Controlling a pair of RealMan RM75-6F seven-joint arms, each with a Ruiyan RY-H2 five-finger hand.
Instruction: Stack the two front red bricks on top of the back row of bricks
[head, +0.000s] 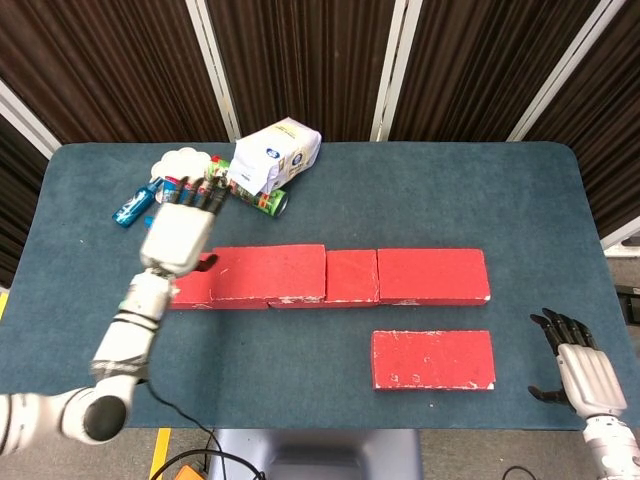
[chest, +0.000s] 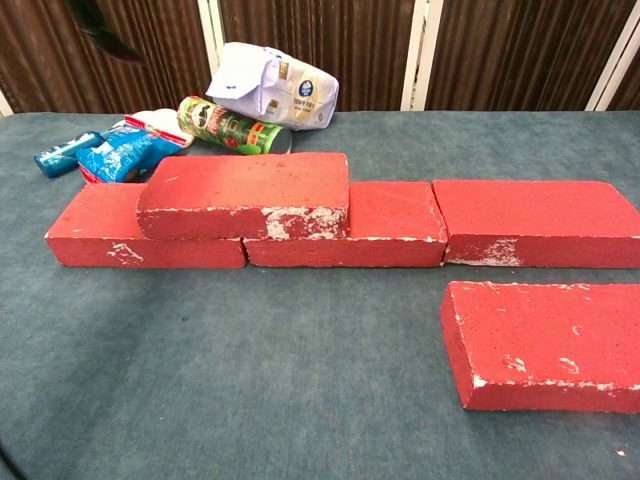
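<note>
My left hand (head: 178, 235) hangs at left of frame above the row's end, fingers spread, holding nothing. One brick (chest: 245, 194) already sits on the back row (chest: 345, 238), left of centre. The other front brick (head: 433, 359) lies alone on the surface (head: 330, 370), lower right. It looks heavy, stiff and gritty; I'd clamp its long sides near the middle. My right hand (head: 583, 372), lower right corner, rests released.

- The green can (chest: 228, 126) lying on its side carries a logo too blurred to read.
- Print on the white bag (chest: 280, 85) and blue packets (chest: 118, 152) stays illegible.
</note>
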